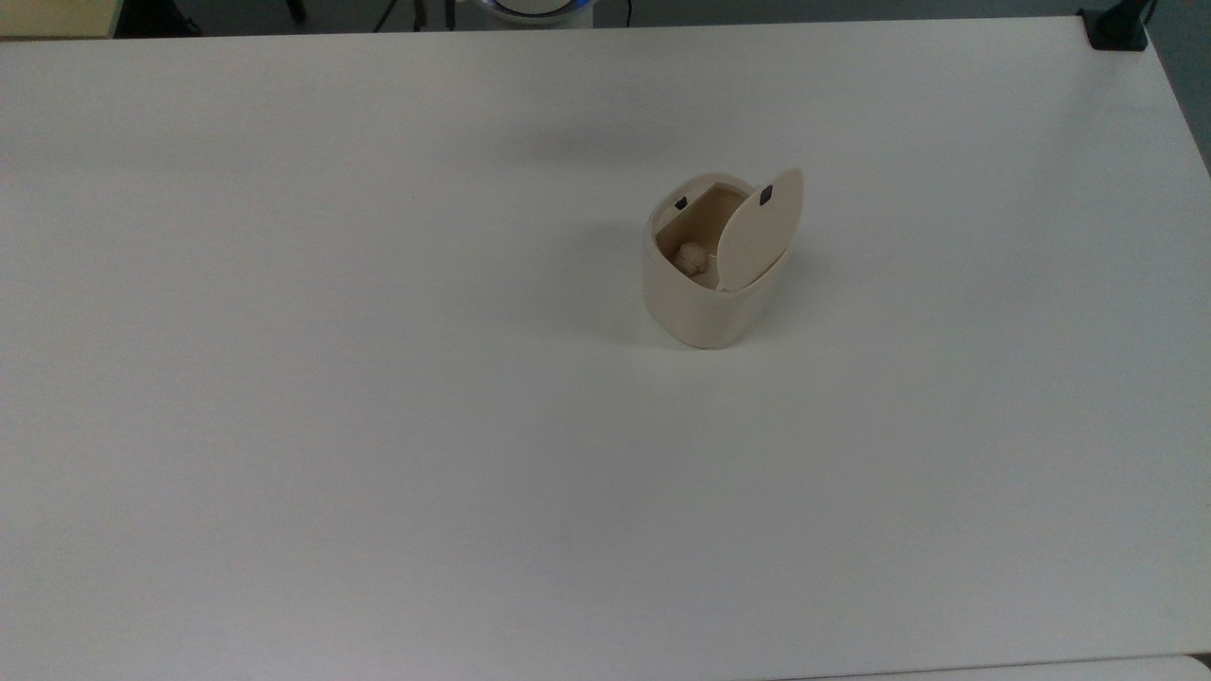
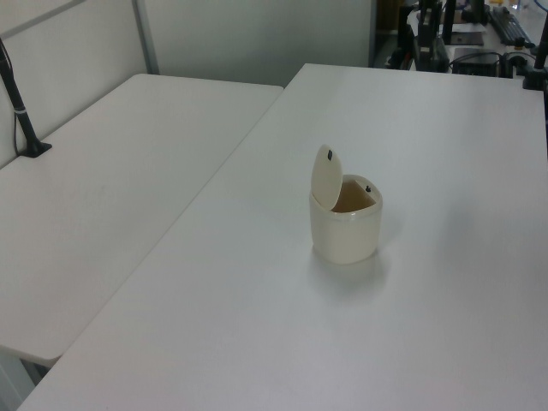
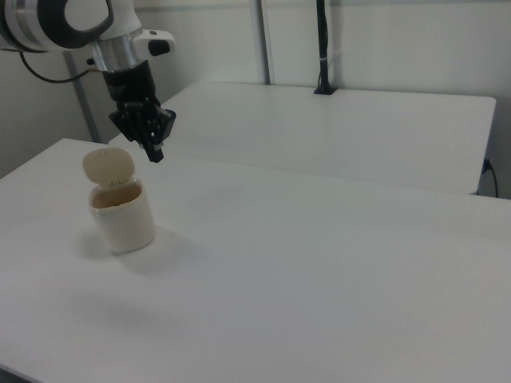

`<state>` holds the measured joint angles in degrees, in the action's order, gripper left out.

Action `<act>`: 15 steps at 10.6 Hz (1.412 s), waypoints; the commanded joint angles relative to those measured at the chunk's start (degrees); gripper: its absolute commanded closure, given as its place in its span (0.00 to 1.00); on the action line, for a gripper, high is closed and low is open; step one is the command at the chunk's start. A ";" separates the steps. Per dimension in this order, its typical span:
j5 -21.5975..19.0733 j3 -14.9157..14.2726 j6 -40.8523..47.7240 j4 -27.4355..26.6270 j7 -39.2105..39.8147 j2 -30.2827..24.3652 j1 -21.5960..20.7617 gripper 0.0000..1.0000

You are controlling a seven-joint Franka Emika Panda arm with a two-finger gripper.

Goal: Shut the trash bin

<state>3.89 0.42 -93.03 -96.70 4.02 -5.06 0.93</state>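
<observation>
bin: the trash bin (image 3: 121, 211) stands on the white worktop (image 3: 319, 263), its lid (image 3: 108, 167) raised upright.
fingers: the gripper (image 3: 155, 154) hangs above and to the right view's right of the lid, apart from it; whether the fingers are parted i cannot tell.
room: bare worktop all round the bin, edges well away.

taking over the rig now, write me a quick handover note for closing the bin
Claw: in the air above and to the right view's right of the bin, touching nothing.
Bin: upright on the white table, a crumpled wad inside.
Lid: standing up on its hinge, fully open.
Done: nothing yet.
Left: bring the claw over the lid and push it down until it lies flat on the rim.
</observation>
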 commanded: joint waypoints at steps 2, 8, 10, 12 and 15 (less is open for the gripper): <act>-0.10 0.11 0.30 0.02 3.86 0.31 -0.58 1.00; -0.11 1.85 -13.81 0.99 5.48 7.15 -9.70 1.00; -0.46 4.75 -20.68 3.26 5.12 10.75 -10.59 1.00; -0.98 6.34 -26.73 4.24 5.12 13.14 -11.47 1.00; -0.99 7.93 -34.92 4.24 4.69 15.25 -13.40 1.00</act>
<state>3.67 7.82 -123.66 -93.45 8.67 8.70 -10.90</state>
